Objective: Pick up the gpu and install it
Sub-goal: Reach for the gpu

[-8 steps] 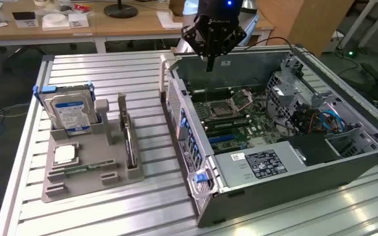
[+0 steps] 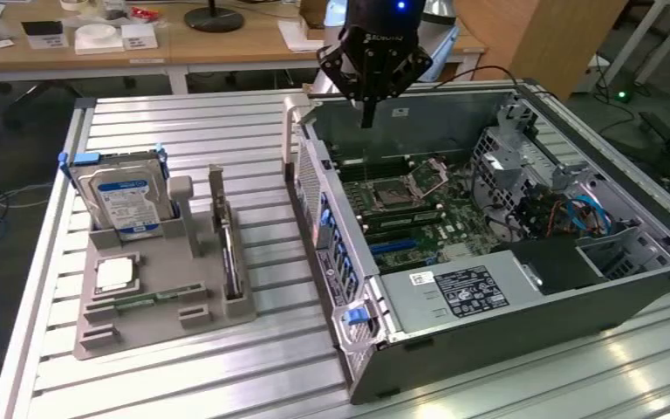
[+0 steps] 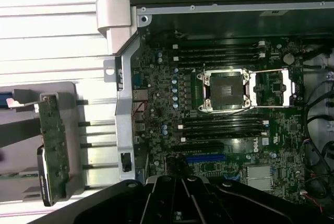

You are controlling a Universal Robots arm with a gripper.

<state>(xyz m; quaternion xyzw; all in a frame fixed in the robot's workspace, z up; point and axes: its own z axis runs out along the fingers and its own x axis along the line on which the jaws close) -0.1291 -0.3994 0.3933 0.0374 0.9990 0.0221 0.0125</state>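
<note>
Standing on edge in a slot of the gray holder (image 2: 149,325), the gpu (image 2: 230,253) sits on the exterior view's left of the open computer case (image 2: 487,340), near it on the tabletop (image 2: 254,377). Farther back, above the case's motherboard, the jaws hang clenched, gripping nothing.

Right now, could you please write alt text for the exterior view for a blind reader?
The robot's claw hangs shut and empty above the open computer case. On the exterior view's left, the gpu stands on edge in a gray holder, beside a hard drive, on the slatted table.
</note>
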